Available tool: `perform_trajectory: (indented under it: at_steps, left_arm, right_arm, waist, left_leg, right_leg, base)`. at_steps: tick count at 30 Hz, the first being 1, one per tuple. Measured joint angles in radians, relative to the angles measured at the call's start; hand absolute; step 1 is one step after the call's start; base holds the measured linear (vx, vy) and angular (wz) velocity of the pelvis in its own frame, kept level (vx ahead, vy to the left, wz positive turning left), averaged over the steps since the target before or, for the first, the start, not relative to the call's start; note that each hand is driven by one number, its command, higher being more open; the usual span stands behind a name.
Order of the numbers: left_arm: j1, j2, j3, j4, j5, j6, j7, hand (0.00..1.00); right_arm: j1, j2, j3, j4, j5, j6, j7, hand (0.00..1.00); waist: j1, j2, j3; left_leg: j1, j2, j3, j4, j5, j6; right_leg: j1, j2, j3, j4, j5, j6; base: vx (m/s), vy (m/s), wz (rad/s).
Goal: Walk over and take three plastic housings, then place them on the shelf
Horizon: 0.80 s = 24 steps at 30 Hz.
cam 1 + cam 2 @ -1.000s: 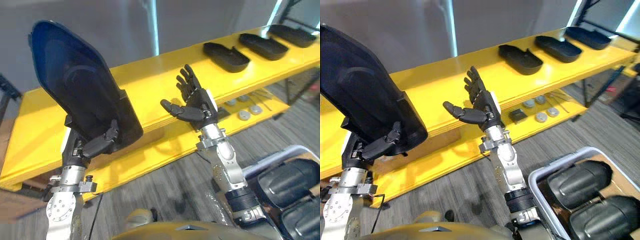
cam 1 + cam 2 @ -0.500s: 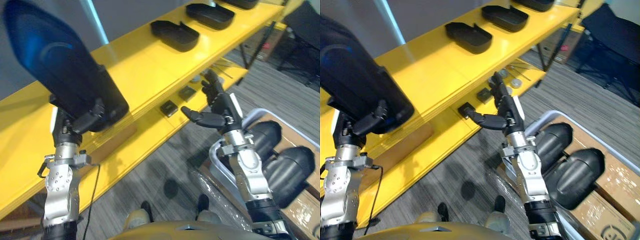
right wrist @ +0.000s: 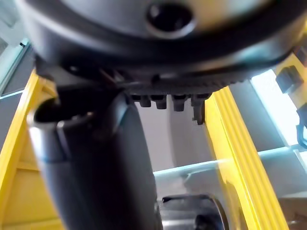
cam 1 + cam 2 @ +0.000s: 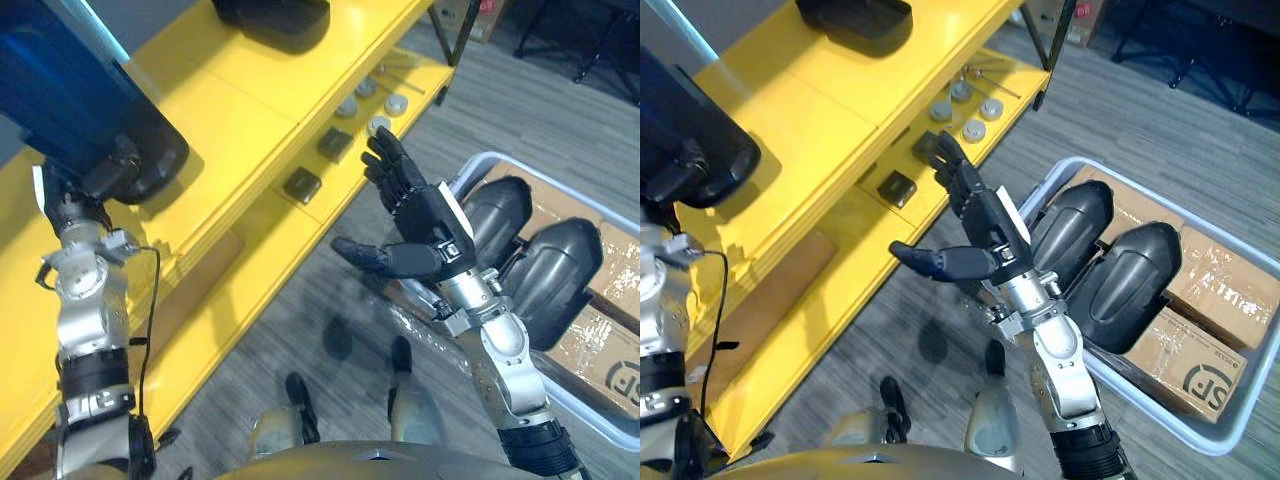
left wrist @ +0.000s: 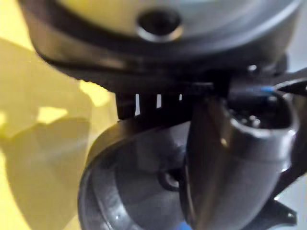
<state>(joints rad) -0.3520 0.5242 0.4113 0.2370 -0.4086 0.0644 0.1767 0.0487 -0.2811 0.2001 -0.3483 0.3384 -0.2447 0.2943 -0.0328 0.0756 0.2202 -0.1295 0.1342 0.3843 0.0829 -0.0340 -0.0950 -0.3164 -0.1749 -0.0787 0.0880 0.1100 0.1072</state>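
Left eye view: glossy dark housing (image 4: 70,90).

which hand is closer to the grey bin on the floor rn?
Right. The right hand hovers open close by the bin, at its shelf-side edge; the left hand is across at the yellow shelf, gripping a black housing.
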Motion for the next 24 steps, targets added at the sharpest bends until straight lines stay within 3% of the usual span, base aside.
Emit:
perform_trajectory:
  at_steps: [5, 9, 14, 22, 23, 24]
  left_arm:
    - [-0.109, 0.031, 0.018, 0.088, -0.061, 0.071, 0.014, 0.00]
    - [-0.145, 0.047, 0.016, 0.106, -0.101, 0.071, 0.021, 0.00]
    - [-0.289, 0.061, -0.061, 0.141, -0.128, 0.062, 0.037, 0.00]
    - [-0.351, 0.095, -0.136, 0.161, -0.148, 0.074, 0.004, 0.00]
    - [-0.355, 0.105, -0.144, 0.166, -0.155, 0.072, -0.012, 1.00]
    - [-0.357, 0.112, -0.151, 0.166, -0.171, 0.072, -0.023, 1.00]
  right_arm:
    - [-0.001, -0.008, 0.100, -0.049, 0.006, 0.001, 0.002, 1.00]
    - [-0.048, -0.033, 0.232, -0.061, 0.043, 0.001, 0.071, 1.00]
    - [-0.204, -0.031, 0.409, -0.071, 0.071, 0.001, 0.138, 1.00]
    - [-0.265, -0.028, 0.432, -0.071, 0.100, 0.002, 0.111, 1.00]
    - [-0.275, -0.027, 0.435, -0.071, 0.105, 0.005, 0.111, 1.00]
    - [-0.286, -0.026, 0.440, -0.070, 0.107, 0.015, 0.110, 1.00]
  waist:
    - [0.000, -0.018, 0.037]
    - [0.004, -0.025, 0.054]
    - [0.023, -0.034, 0.104]
    - [0.054, -0.043, 0.136]
    - [0.056, -0.043, 0.143]
    - [0.056, -0.042, 0.145]
  left_leg:
    - [-0.034, 0.003, -0.004, 0.000, 0.007, -0.001]
    - [-0.039, 0.003, -0.011, 0.002, 0.008, -0.001]
    - [-0.090, 0.007, -0.079, 0.026, 0.020, 0.000]
    - [-0.126, 0.013, -0.131, 0.047, 0.028, -0.004]
    - [-0.131, 0.015, -0.136, 0.051, 0.029, -0.005]
    - [-0.136, 0.015, -0.142, 0.053, 0.030, -0.006]
  right_leg:
    - [-0.042, 0.003, 0.000, 0.018, -0.003, -0.004]
    - [-0.045, 0.002, -0.002, 0.020, -0.003, -0.004]
    - [-0.049, -0.008, -0.062, 0.033, -0.007, -0.011]
    - [-0.048, -0.014, -0.111, 0.051, -0.015, -0.022]
    - [-0.048, -0.014, -0.116, 0.050, -0.015, -0.022]
    - [-0.049, -0.014, -0.121, 0.050, -0.015, -0.022]
  base:
    - [-0.01, -0.013, 0.01]
    - [0.00, -0.006, 0.02]
    - [-0.04, -0.012, 0.32]
    - [-0.02, -0.008, 0.19]
    - [-0.02, -0.009, 0.15]
    - [-0.02, -0.006, 0.12]
